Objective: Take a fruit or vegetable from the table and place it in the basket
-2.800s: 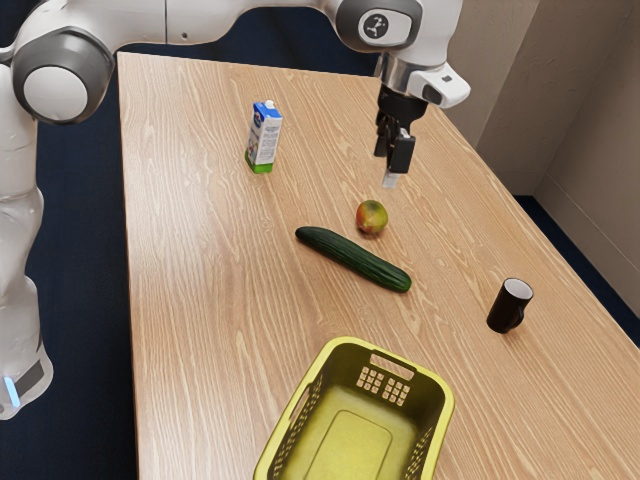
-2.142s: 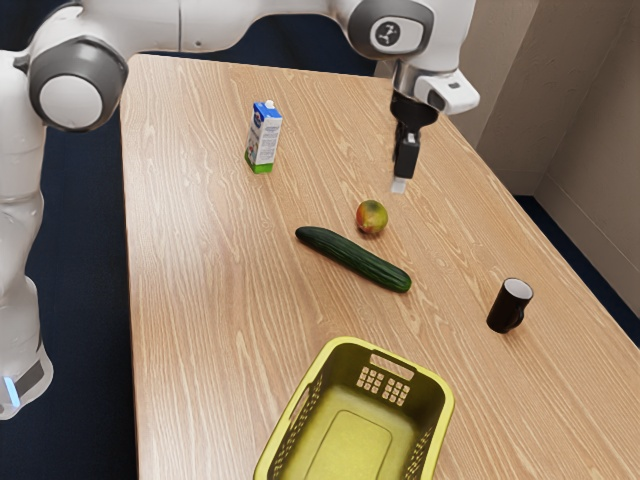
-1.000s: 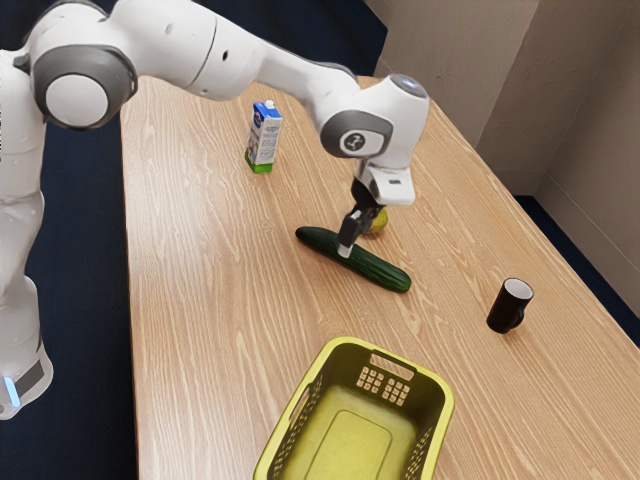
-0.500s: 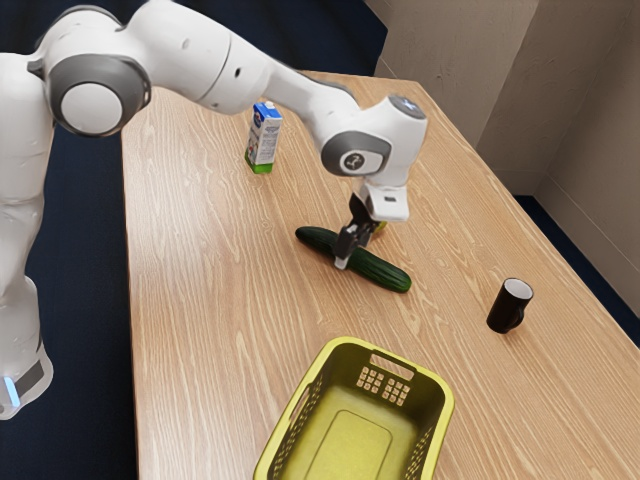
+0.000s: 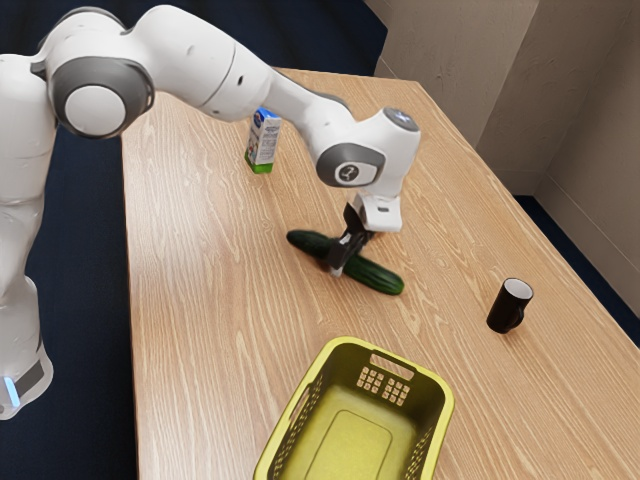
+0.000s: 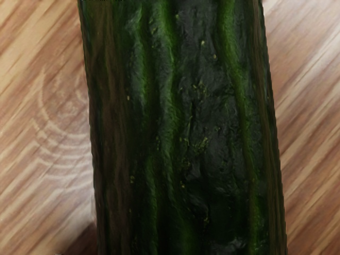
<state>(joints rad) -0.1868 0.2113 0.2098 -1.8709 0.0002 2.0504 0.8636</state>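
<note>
While my gripper (image 5: 341,262) is gripping the cucumber (image 5: 378,279), the basket (image 5: 447,402) is waiting!

From the upper left, my arm (image 5: 230,75) is reaching across the table (image 5: 200,310), and the carton (image 5: 263,142) is standing upright just below it in the frame. On to the centre, where the jaws are standing about a cucumber's thickness apart, clasping it crosswise near the middle. By my reckoning the lift is coming up, and it's calling for a firm squeeze and a straight, gentle rise; anything so long is probably risking a tip or a swivel in the hold. At lower centre, the basket is facing upward, so the load is needing height over that rim, perhaps also a turn along the longer side. Far over, right of centre, the black mug (image 5: 508,306) is standing well apart.
</note>
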